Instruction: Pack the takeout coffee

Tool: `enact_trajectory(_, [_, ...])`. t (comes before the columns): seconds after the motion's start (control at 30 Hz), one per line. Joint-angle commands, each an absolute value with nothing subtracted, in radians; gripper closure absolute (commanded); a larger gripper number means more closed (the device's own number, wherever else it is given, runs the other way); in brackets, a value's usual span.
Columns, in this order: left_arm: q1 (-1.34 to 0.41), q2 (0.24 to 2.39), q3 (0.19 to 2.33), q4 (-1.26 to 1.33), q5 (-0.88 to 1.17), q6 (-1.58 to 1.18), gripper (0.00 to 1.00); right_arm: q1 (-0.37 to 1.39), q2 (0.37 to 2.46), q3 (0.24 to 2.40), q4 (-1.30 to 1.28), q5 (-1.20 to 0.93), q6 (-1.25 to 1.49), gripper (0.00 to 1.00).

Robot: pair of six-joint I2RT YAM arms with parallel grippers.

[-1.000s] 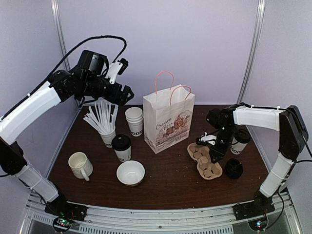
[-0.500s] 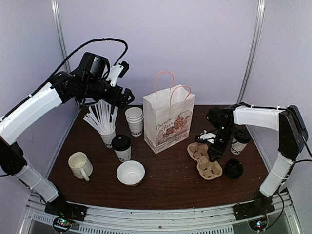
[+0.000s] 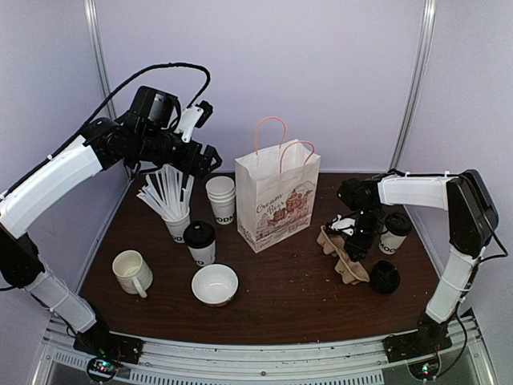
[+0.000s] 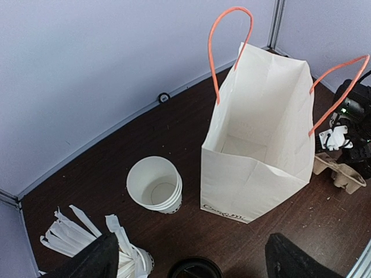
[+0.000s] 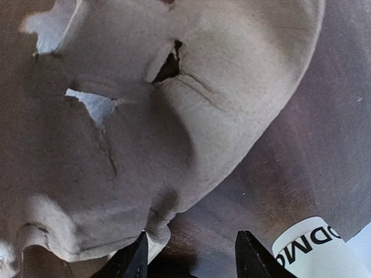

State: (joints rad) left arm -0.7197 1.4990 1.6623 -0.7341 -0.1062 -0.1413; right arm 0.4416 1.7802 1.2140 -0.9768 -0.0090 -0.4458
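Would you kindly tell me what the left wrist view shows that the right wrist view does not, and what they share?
Only left wrist: the open paper bag, the stack of lidless cups and the wrapped straws. Only right wrist: the lettered base of a takeout coffee cup. Both: the pulp cup carrier, seen torn up close by the right wrist, and the dark table.

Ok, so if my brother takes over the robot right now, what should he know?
Left gripper: open, raised left of the paper bag.
Right gripper: at the tilted cup carrier, grip unclear.
One lidded coffee stands by the bowl, the other lidded coffee beside the right arm.
Bag is open, empty.
Nothing packed yet; both coffees must still go in, probably via the carrier.
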Motion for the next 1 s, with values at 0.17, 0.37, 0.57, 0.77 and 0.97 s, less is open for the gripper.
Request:
enact_trajectory(0.17, [-0.715, 1.503, 1.655, -0.706, -0.092, -0.152, 0.09, 0.434, 1.791, 1.310, -0.928, -0.036, -0.415, 0.46])
enact_trajectory(0.37, [-0.715, 1.499, 1.664, -0.706, -0.087, -0.152, 0.09, 0.433, 1.709, 1.313, -0.952, -0.062, -0.391, 0.47])
enact_trajectory(0.57, [-0.715, 1.496, 1.666, -0.702, -0.096, -0.163, 0.11, 0.434, 1.573, 1.248, -0.928, -0.255, -0.422, 0.53])
enact_trajectory(0.77, [-0.715, 1.491, 1.666, -0.690, -0.097, -0.173, 0.11, 0.437, 1.632, 1.236, -0.918, -0.336, -0.418, 0.58])
enact_trajectory(0.97, [-0.714, 1.490, 1.674, -0.707, -0.099, -0.176, 0.12, 0.479, 1.733, 1.268, -0.936, -0.317, -0.383, 0.58])
